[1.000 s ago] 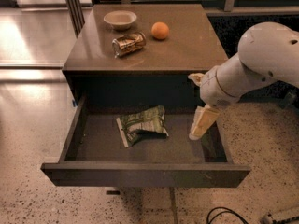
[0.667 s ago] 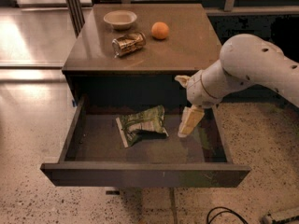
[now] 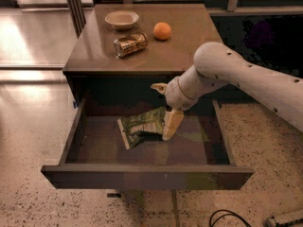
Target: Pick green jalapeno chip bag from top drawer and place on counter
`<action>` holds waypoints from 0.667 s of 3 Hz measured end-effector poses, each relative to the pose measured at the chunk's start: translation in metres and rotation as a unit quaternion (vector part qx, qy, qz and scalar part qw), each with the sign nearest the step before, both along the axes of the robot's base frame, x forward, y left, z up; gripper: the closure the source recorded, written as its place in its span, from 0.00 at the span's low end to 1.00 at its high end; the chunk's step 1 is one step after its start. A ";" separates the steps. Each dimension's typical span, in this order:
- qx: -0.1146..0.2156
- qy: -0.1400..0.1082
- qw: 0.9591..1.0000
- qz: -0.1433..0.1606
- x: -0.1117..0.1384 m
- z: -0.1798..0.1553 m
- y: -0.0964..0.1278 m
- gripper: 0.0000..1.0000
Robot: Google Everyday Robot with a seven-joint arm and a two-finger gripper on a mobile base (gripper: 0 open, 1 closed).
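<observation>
The print on the green jalapeno chip bag (image 3: 142,125) is too small for me to read. I make out green foil with pale whitish patches, crumpled and lying flat. The bag lies on the floor of the open top drawer (image 3: 142,176), about the middle from left to right and nearer the back than the front panel.

On the bench (image 3: 189,46) above, a crushed gold-brown can (image 3: 130,44) lies on its side. Its label is a blur of shine and dark marks, with nothing I can read as a brand. Behind the can stands a small pale bowl (image 3: 121,19), and an orange (image 3: 162,30) sits to the right of the bowl, apart from both.

The white arm (image 3: 246,74) comes in from the right and bends down over the drawer opening. The gripper (image 3: 172,126) hangs inside the drawer, pointing downward, with its cream tip at the right edge of the bag. From this camera the tip overlaps that edge, but I cannot tell whether it actually presses on the foil. The jaws stand fully open, and they hold nothing.

A dark cable (image 3: 227,216) lies on the speckled floor at lower right.
</observation>
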State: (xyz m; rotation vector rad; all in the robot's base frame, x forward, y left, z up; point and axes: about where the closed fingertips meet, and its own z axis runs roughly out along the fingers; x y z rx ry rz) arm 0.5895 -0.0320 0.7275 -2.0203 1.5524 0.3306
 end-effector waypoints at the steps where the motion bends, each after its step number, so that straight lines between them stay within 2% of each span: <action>1: 0.005 0.030 0.997 0.064 -0.018 -0.018 0.034 0.00; 2: 0.005 0.031 0.997 0.064 -0.018 -0.019 0.034 0.00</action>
